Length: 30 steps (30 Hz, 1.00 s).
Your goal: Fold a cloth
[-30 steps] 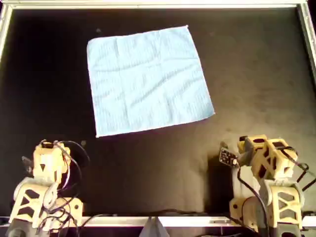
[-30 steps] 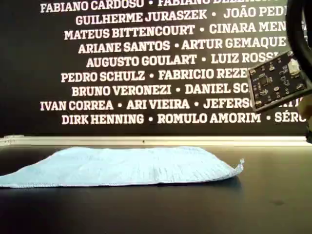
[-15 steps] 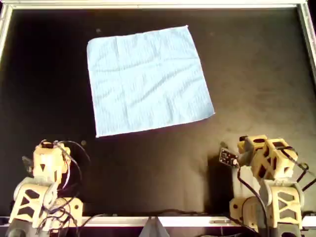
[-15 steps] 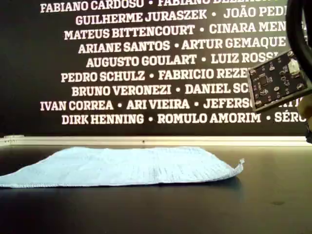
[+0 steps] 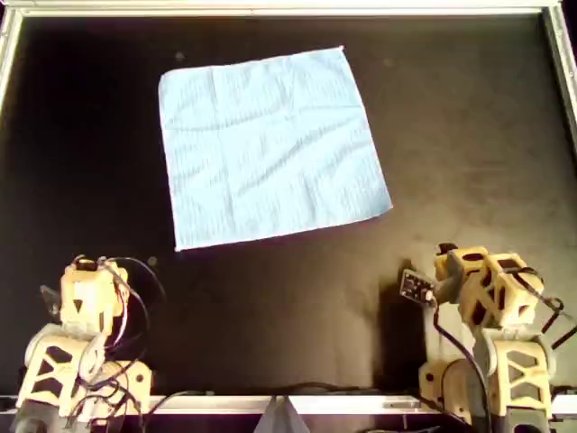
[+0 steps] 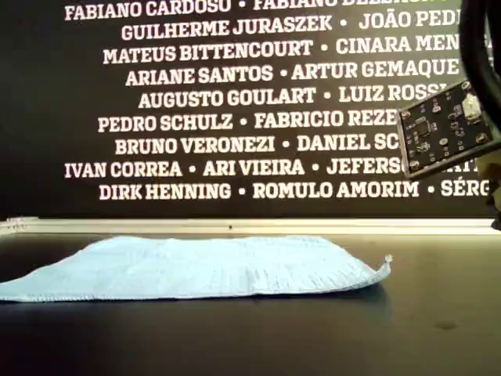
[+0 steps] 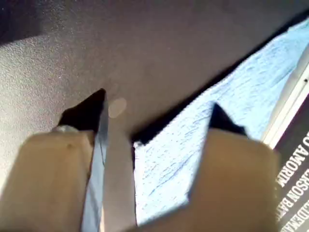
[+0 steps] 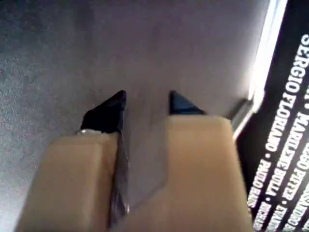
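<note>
a black worktop [image 5: 469,135] under a wall of printed names: the cloth [image 5: 270,144] lies flat and unfolded at the overhead view's far centre-left, while the left claw [image 7: 154,116] and right claw [image 8: 145,104] wait released, well apart, near edge.

A black table [image 5: 469,135] with a pale rim sits before a name-covered black wall [image 6: 235,102].

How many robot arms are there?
2. One arm sits at the overhead view's bottom left, the other arm at its bottom right. Both are well short of the blue cloth on the black table. None look hidden.
</note>
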### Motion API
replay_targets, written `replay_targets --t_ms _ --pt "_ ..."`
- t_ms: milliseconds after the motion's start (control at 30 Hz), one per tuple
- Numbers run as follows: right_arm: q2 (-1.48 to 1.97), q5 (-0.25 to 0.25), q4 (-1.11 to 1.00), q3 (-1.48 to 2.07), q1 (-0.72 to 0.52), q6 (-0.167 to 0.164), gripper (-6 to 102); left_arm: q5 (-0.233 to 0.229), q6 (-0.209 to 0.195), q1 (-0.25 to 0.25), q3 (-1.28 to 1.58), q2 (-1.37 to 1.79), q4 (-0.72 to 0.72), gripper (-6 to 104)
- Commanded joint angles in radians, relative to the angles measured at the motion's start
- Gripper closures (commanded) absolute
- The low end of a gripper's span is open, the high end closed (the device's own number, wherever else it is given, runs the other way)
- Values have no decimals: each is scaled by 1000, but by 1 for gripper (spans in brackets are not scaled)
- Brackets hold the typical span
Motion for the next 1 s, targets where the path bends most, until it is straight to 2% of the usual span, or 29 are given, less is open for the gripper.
replay_targets --t_ms 0,67,167,433,500,633,733,833,967 --pt "29 -2 -6 -9 -8 -8 45 8 6 8 -32 8 -21 9" --pt "29 8 -6 -20 -2 -11 40 9 6 8 -34 8 -23 5" --pt "29 -8 -9 -46 8 -12 36 9 8 6 -41 8 -25 2" --pt "3 -11 -71 -221 11 -12 36 12 8 5 -189 -3 -25 3" --pt "-12 -12 -74 -229 25 -12 36 35 8 -20 -206 -26 -25 3" --pt "-138 -12 -75 -244 137 -14 36 141 -5 -101 -218 -181 -34 3" --pt "-310 -9 -77 -290 242 -14 36 198 -8 -127 -262 -350 -106 3" --pt "-477 8 -77 -383 304 -14 35 210 0 -129 -337 -540 -178 2" --pt "-666 8 -77 -520 307 -14 35 210 6 -130 -457 -773 -206 2"
